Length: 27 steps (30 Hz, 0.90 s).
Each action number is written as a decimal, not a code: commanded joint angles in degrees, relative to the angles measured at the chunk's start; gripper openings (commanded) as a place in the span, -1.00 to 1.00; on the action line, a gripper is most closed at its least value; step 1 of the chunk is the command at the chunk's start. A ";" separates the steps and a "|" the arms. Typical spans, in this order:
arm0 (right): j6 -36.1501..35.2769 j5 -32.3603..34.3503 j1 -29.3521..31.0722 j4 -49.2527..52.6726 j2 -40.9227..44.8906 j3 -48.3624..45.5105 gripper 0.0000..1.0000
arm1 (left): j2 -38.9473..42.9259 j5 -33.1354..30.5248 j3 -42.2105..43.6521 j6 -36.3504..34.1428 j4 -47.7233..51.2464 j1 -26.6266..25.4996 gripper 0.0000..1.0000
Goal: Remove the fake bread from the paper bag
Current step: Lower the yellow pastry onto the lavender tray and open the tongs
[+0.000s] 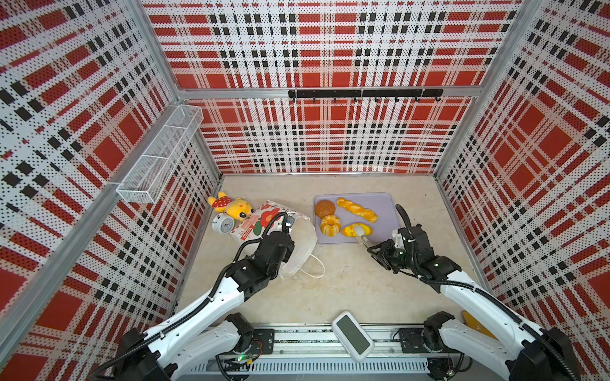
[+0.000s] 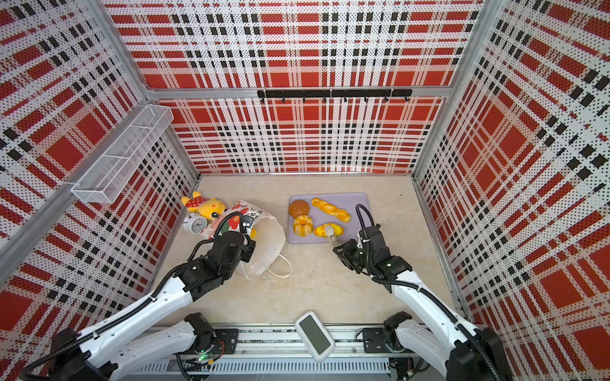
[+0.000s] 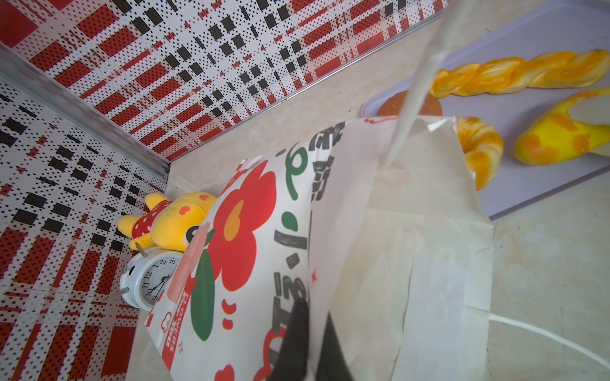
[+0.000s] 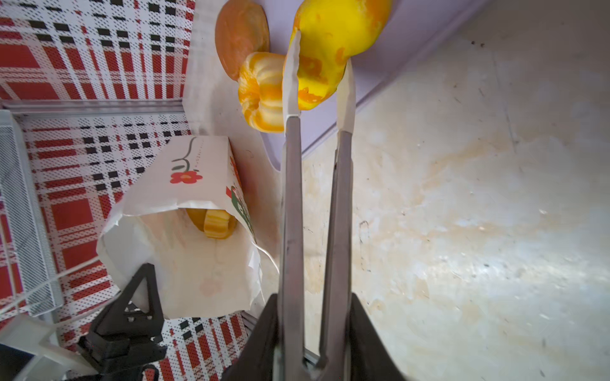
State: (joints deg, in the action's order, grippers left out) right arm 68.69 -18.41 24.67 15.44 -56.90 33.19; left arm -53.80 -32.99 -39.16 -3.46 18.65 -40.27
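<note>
The paper bag (image 1: 302,245) lies on its side, mouth toward the front, with my left gripper (image 3: 312,346) shut on its upper rim. One golden ring-shaped fake bread (image 4: 214,222) shows inside the mouth. On the purple tray (image 1: 384,204) lie a round brown bun (image 1: 325,208), a twisted stick (image 1: 356,210) and a ring cake (image 1: 329,225). My right gripper (image 1: 374,247) is shut on metal tongs (image 4: 292,198). The tong tips pinch a yellow loaf (image 1: 350,230) at the tray's front edge.
A yellow plush toy (image 1: 231,206) and a white alarm clock (image 1: 223,225) sit behind the bag by the left wall. A wire basket (image 1: 158,158) hangs on that wall, a hook rail (image 1: 363,94) on the back wall. A white device (image 1: 351,336) lies at the front edge.
</note>
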 commanded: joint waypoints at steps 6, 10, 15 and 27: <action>6.03 4.79 0.16 -17.27 -4.71 -1.17 -1.00 | 0.64 0.56 0.05 0.83 -1.34 -0.38 -1.00; 6.85 3.94 0.40 -20.69 -8.76 -0.38 -1.00 | 0.54 0.40 -0.02 0.75 -1.29 -0.37 -1.00; 6.23 3.83 0.56 -20.77 -11.24 2.06 -0.40 | 0.62 0.30 0.22 0.77 -1.27 -0.41 -1.00; 2.45 4.42 0.82 -15.34 -7.17 0.70 -0.15 | 0.18 0.34 0.05 0.65 -1.25 -0.42 -1.00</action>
State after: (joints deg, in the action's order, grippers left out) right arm 72.53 -14.83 25.17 1.08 -66.87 34.68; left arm -53.84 -32.80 -39.16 -3.49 18.65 -40.32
